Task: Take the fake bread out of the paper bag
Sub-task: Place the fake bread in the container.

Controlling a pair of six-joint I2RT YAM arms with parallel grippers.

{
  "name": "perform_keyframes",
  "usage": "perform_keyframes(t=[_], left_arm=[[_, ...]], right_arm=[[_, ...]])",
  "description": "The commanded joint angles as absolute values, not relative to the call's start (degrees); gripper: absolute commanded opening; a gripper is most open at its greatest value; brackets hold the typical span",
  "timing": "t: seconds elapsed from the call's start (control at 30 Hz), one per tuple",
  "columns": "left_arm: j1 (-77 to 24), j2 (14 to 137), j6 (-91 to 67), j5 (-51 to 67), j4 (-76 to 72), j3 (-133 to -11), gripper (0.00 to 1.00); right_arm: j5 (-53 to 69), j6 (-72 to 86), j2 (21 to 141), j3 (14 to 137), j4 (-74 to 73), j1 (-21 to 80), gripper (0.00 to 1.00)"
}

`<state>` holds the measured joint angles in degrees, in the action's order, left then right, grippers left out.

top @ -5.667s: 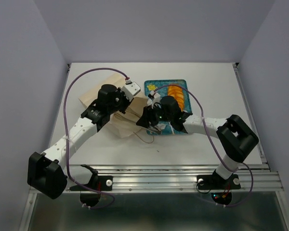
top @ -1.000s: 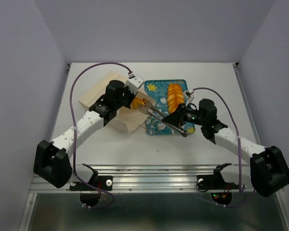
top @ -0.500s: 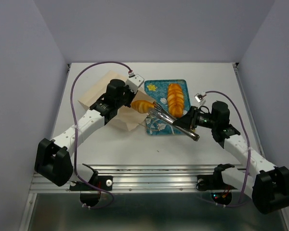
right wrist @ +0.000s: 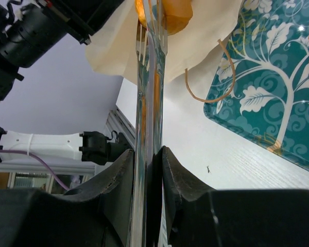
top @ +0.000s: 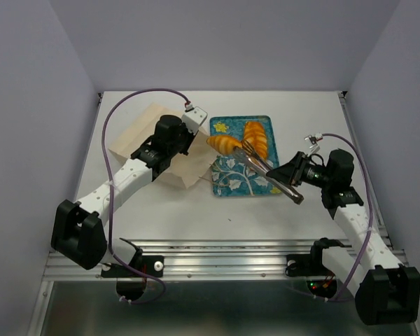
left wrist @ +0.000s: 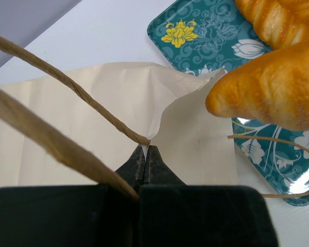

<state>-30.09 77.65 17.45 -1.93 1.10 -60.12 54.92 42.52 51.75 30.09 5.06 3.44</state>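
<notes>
Nearest, the right gripper point(top: 295, 176) is clamped tight on the one pair of metal tongs point(top: 266, 165). The tong tips pinch a croissant point(top: 224, 143) outside the bag, over the far left part of the single teal tray point(top: 231, 183); whether it touches the tray cannot be told. Two fake breads show in all: the second, a long loaf point(top: 255, 138), lies on the tray just right of the croissant. Farther left, the left gripper point(left wrist: 146, 157) is closed, pinching the mouth edge of the one paper bag point(top: 189, 173), whose corner overlaps the tray. Two strands of string handle point(left wrist: 67, 82) cross the left wrist view
</notes>
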Motion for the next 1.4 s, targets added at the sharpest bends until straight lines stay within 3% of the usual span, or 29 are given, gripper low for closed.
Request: perform_keyframes(t=[0.0, 0.37, 0.57, 0.77, 1.1, 1.37], left_arm=[[-29.7, 78.5, 17.6, -2.5, 0.9, -63.1, 0.0], [-29.4, 76.2, 17.3, -2.6, 0.7, -61.3, 0.0], [-29.5, 74.4, 17.4, -1.7, 0.4, -59.2, 0.0], [-29.5, 72.4, 18.0, -1.0, 0.4, -58.4, 0.0], [-29.5, 69.3, 17.3, -1.4, 1.2, -57.0, 0.0], [-29.5, 68.6, 17.2, -1.8, 0.8, -56.0, 0.0]], right_arm=[[57.3, 44.0, 49.6, 30.3, 7.1, -0.1, 0.01], [51.3, 41.7, 56.0, 35.4, 9.9, -2.8, 0.01], [52.6, 49.7, 64.0, 34.5, 27.8, -2.8, 0.01], [50.1, 49.9, 73.1, 36.4, 35.1, -1.7, 0.01], [47.6, 66.2, 89.2, 39.3, 50.9, 2.7, 0.01], [40.2, 77.1, 91.9, 36.4, 52.5, 5.0, 0.01]])
